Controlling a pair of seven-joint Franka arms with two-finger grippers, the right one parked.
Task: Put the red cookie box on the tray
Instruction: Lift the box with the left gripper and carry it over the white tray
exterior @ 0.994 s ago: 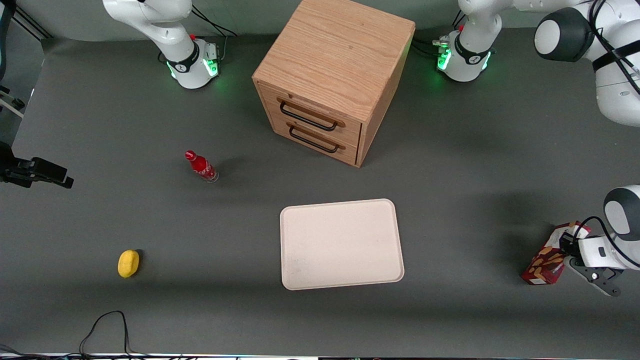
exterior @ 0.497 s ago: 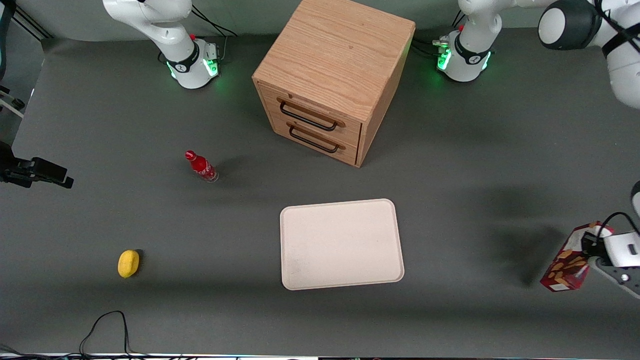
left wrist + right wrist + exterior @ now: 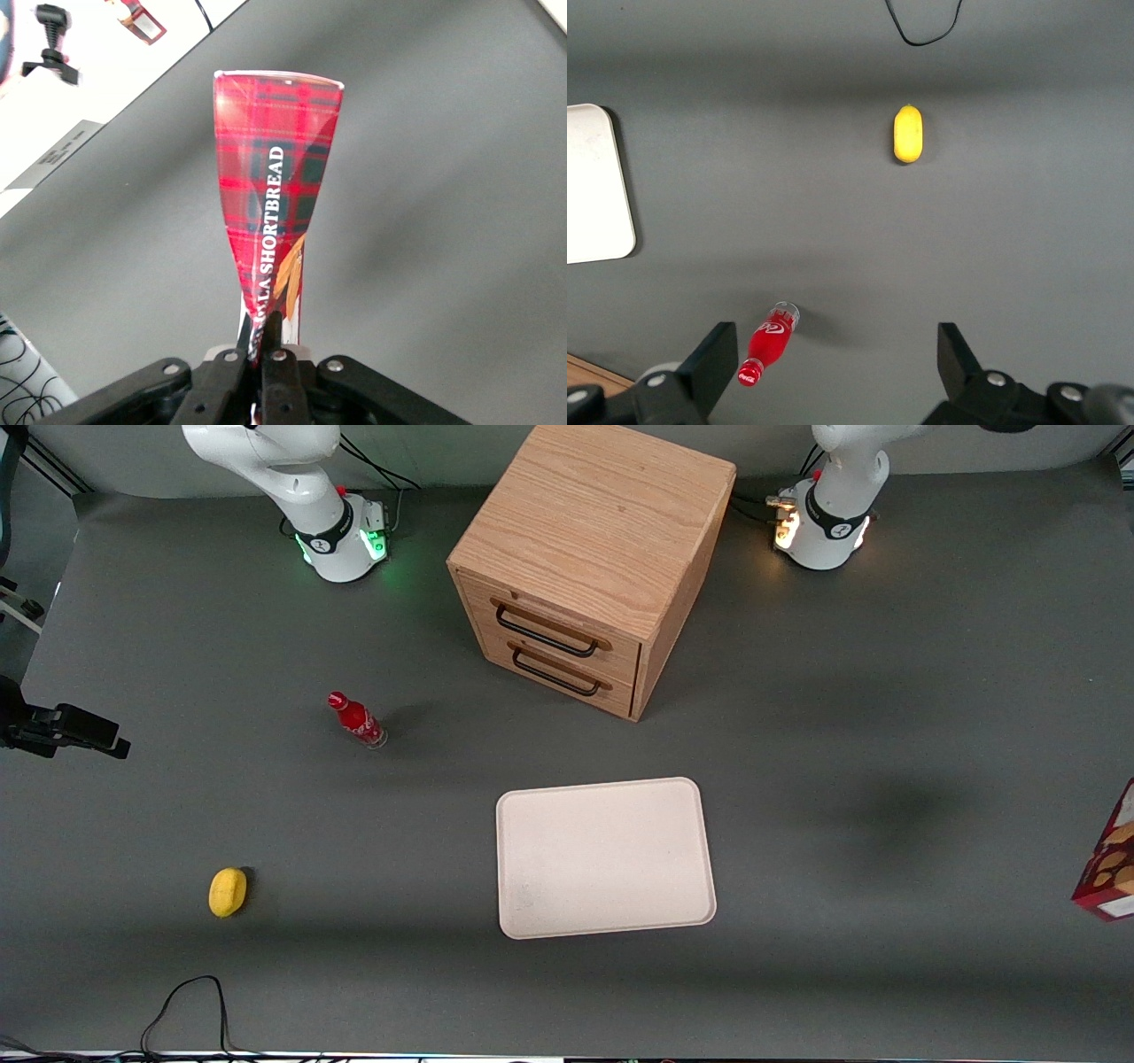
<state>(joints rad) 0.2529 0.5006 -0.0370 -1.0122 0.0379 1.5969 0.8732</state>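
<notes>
Now gripping the red cookie box (image 3: 276, 177) with the claw (image 3: 272, 335), pinched tight on one narrow end. Sticking straight out from the claw, plaid side showing, with white letters and a bit of cookie picture. Hanging way out at the working arm's end of the table (image 3: 842, 974), up off the top by the look of things. Well apart from the tray (image 3: 605, 857). Nothing on the tray yet.

Probably light. Made of thin card, so stiff the long way but easy to squash. Maybe squeezed a little thinner near the claw, though hard to tell for sure. Smooth and shiny too, so maybe slippy. Most likely crumbly cookies inside, so no bumping and no dropping.

Held by the end like this, likely to swing or droop on a fast move. Better to go slow and steady. Safer to grab nearer the middle, across the thin sides, but probably no need to swap now. Best to carry over toward the tray, come down low, lay flat inside the rim, then let go. Plenty of room there. Easy to steer clear of the little red bottle (image 3: 357, 721) and the wooden drawers (image 3: 585, 558), both farther from the front camera than the tray.
</notes>
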